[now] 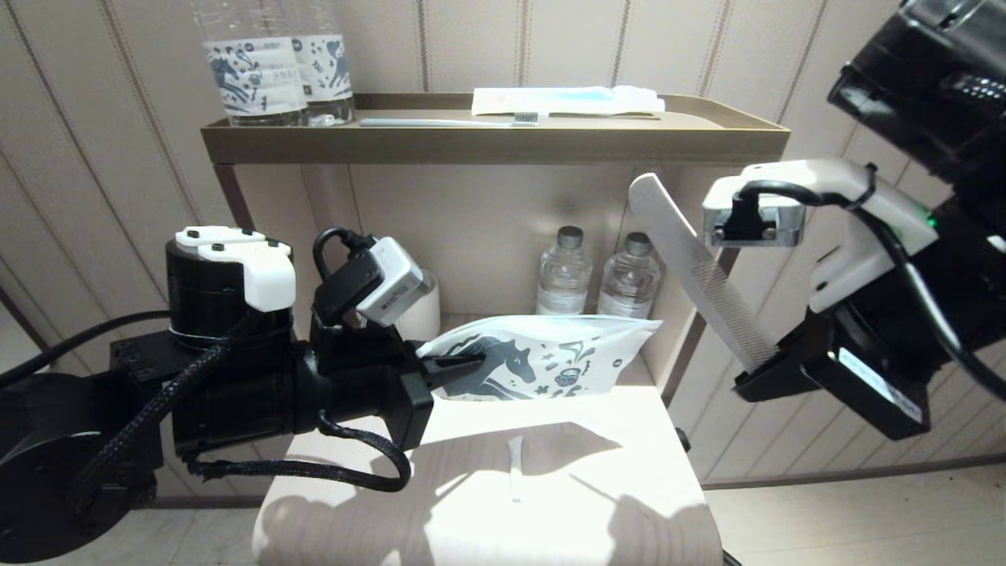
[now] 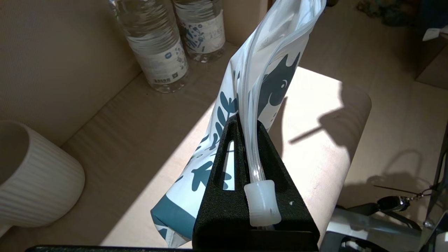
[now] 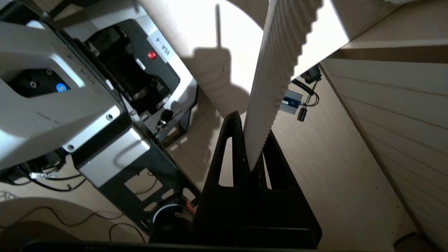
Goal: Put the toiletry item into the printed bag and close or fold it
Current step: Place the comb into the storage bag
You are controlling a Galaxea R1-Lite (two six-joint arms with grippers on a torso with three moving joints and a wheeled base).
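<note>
My left gripper (image 1: 464,363) is shut on the zip strip of the printed bag (image 1: 550,362) and holds it level above the lower shelf. In the left wrist view the fingers (image 2: 269,154) pinch the strip just ahead of its pale slider (image 2: 261,203), and the printed bag (image 2: 266,80) stretches away from them. My right gripper (image 1: 766,369) is shut on one end of the toiletry item (image 1: 692,267), a flat white toothed stick. It slants up to the left, and its rounded tip is above the bag's right end. In the right wrist view the toiletry item (image 3: 276,70) rises from the right gripper (image 3: 250,122).
The top tray (image 1: 487,145) carries two labelled water bottles (image 1: 259,71), a toothbrush (image 1: 448,122) and a white packet with a blue band (image 1: 566,100). On the lower shelf (image 1: 629,503) stand two small bottles (image 1: 563,271), a ribbed white cup (image 2: 35,182) and a thin white strip (image 1: 515,464).
</note>
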